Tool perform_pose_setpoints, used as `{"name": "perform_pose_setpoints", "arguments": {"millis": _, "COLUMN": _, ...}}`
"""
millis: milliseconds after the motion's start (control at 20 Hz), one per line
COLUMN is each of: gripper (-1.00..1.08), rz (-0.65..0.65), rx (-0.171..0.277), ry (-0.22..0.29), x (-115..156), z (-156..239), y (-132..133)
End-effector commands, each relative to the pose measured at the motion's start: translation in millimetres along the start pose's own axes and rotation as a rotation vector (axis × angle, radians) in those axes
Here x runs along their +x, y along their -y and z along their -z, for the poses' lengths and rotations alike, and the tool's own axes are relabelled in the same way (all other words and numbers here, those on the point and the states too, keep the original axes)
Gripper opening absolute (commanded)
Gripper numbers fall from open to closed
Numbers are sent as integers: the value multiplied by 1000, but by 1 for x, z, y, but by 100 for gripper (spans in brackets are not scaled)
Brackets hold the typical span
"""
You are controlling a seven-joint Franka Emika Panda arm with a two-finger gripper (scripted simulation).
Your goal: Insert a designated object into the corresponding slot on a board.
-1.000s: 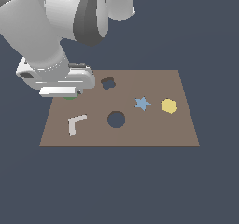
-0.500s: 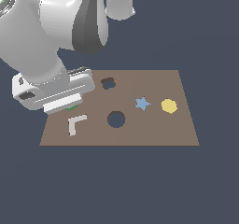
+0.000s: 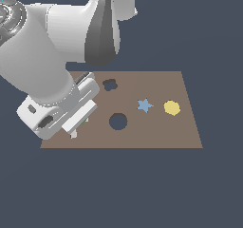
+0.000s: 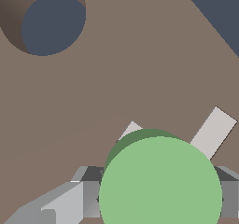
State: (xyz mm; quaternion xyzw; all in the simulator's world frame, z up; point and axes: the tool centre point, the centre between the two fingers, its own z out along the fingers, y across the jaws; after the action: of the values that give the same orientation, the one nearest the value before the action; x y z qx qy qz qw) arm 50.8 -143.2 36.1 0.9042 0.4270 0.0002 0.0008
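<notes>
The green disc (image 4: 161, 185) fills the near part of the wrist view, sitting between my two fingers (image 4: 91, 197), which touch its sides. My gripper (image 4: 161, 197) is shut on it. In the exterior view the gripper (image 3: 79, 126) hangs over the brown board's (image 3: 156, 132) corner at the exterior view's left, and only a sliver of green (image 3: 85, 121) shows under the hand. The round dark hole (image 3: 118, 121) lies a short way toward the exterior view's right of the gripper. It also shows in the wrist view (image 4: 49, 24), apart from the disc.
A white L-shaped piece (image 4: 214, 129) lies on the board just behind the disc. A clover-shaped hole (image 3: 110, 84), a blue star (image 3: 144, 105) and a yellow hexagonal piece (image 3: 172, 108) are on the board. The big arm hides the board's left part.
The arm has swung toward the exterior view's lower right and nearer the camera. The hand now covers the white L-shaped piece, and the green disc is almost hidden under it.
</notes>
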Motion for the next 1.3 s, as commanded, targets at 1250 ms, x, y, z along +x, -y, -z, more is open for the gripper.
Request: {"name": "perform_pose_setpoints", "arguments": {"millis": 1250, "gripper": -100, "rz": 1083, "rx": -1, "ry": -1, "x": 107, "z": 5, "y": 62}}
